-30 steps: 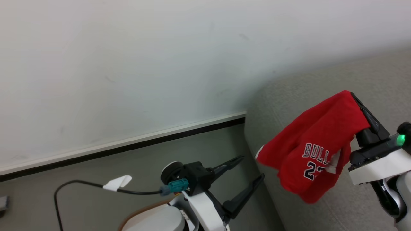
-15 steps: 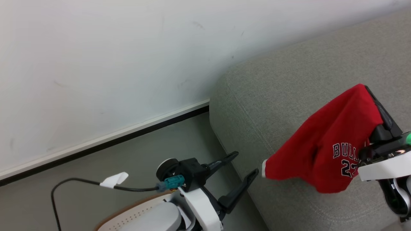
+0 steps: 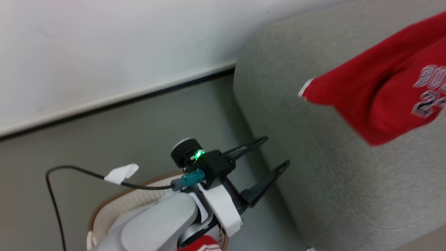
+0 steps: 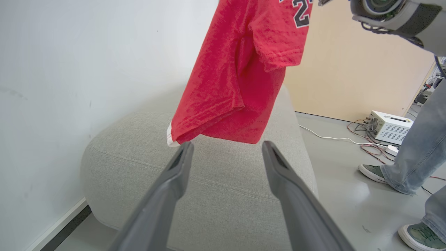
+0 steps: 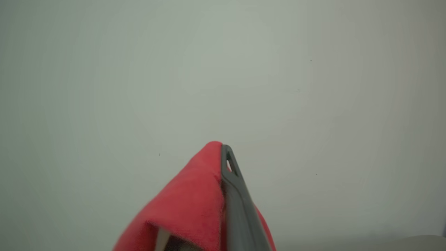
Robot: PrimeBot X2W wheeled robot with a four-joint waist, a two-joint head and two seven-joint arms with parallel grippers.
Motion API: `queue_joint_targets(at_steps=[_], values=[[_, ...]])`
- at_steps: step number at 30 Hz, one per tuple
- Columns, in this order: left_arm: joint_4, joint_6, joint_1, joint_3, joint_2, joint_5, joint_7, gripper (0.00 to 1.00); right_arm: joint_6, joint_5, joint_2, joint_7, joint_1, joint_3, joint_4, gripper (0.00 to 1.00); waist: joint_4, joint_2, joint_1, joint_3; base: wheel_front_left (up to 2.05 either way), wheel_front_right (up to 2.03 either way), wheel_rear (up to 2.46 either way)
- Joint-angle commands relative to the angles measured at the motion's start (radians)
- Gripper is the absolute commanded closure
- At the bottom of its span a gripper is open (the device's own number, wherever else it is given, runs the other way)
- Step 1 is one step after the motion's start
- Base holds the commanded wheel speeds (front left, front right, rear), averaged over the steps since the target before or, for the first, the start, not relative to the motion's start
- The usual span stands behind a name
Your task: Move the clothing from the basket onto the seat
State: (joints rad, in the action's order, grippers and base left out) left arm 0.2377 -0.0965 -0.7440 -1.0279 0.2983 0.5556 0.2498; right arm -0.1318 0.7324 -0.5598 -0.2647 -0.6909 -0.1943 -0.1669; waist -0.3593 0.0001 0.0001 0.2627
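Right gripper (image 5: 223, 150) pinches the jersey (image 3: 379, 97) at two o'clock above the sofa (image 3: 313, 181). Lower it fully before releasing; left gripper (image 3: 276, 151) gapes empty.

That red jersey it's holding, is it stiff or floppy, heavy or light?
Probably floppy: the red jersey droops in folds from the right hand. Likely light, since one pinched bunch carries it all.
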Motion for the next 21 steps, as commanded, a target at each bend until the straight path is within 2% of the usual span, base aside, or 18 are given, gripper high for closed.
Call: queue_joint_targets(at_steps=[1, 6, 12, 16, 21], values=[[-0.006, -0.005, -0.027, -0.003, 0.012, -0.023, 0.005, 0.0, 0.002, 0.009, -0.018, 0.001, -0.038, 0.02, -0.009, 1.0, 0.058, -0.0001, -0.0001, 0.102, 0.0, 0.0, 0.0], [-0.011, -0.015, -0.112, -0.011, -0.01, -0.08, 0.011, 0.0, 0.002, 0.017, -0.113, 0.001, -0.149, 0.092, -0.076, 1.0, 0.137, -0.0001, -0.0001, 0.22, 0.0, 0.0, 0.0], [-0.002, -0.024, -0.159, -0.008, -0.026, -0.104, 0.015, 0.0, 0.002, 0.02, -0.181, 0.016, -0.251, 0.133, -0.158, 1.0, 0.19, -0.0001, -0.0001, 0.315, 0.0, 0.0, 0.0], [-0.008, -0.025, -0.171, 0.009, -0.032, -0.114, 0.015, 0.0, 0.002, -0.008, -0.205, 0.051, -0.285, 0.131, -0.24, 1.0, 0.213, -0.0001, -0.0001, 0.358, 0.0, 0.0, 0.0], [-0.009, -0.031, -0.152, 0.029, -0.036, -0.122, 0.015, 0.0, 0.002, -0.033, -0.183, 0.083, -0.27, 0.109, -0.374, 1.0, 0.227, -0.0001, -0.0001, 0.376, 0.0, 0.0, 0.0]])
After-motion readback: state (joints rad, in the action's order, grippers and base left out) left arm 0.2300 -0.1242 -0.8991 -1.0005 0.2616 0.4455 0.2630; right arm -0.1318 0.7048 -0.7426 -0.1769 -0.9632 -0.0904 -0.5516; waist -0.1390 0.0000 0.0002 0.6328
